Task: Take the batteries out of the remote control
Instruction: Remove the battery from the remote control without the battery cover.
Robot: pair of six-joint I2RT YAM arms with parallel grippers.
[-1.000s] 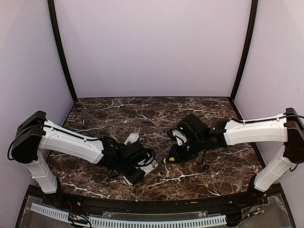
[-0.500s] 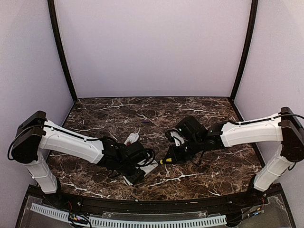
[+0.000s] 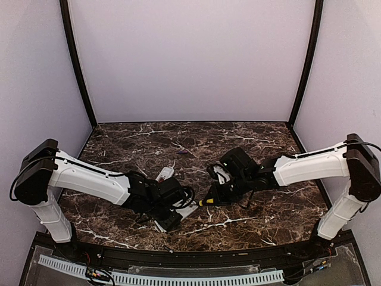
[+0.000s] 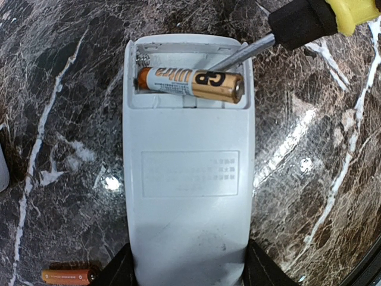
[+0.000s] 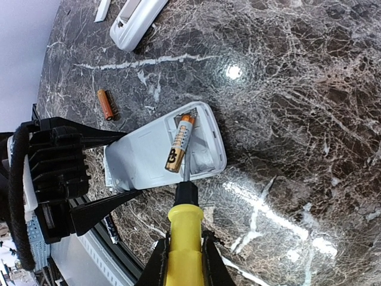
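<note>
From above, we see the left gripper (image 3: 171,215) low over the dark marble counter (image 3: 262,220), clamped on the near end of a white remote (image 3: 188,210). The right gripper (image 3: 218,194) is closed on a screwdriver (image 3: 206,202), whose yellow handle points toward that remote. A second remote (image 3: 165,174) lies a little farther back. The batteries are too small for us to make out here.

At the left wrist, the remote lies back side up between the gripper's two black fingers (image 4: 116,271), with its cover off. The open bay (image 4: 186,71) at the far end holds one battery (image 4: 190,84) – orange and gold, lying crosswise. The screwdriver's metal shaft slants down into the bay just behind it, and its tip is hidden. A loose battery (image 4: 66,275) rests on the counter near the remote's held end.

At the right wrist, the gripper's fingers press both sides of the yellow handle. The shaft reaches the rim of the bay beside one end of the tilted battery – we cannot tell whether they touch. The loose battery lies apart on the stone, and the second remote lies beyond it with a small white cover (image 5: 102,9) beside it.
</note>
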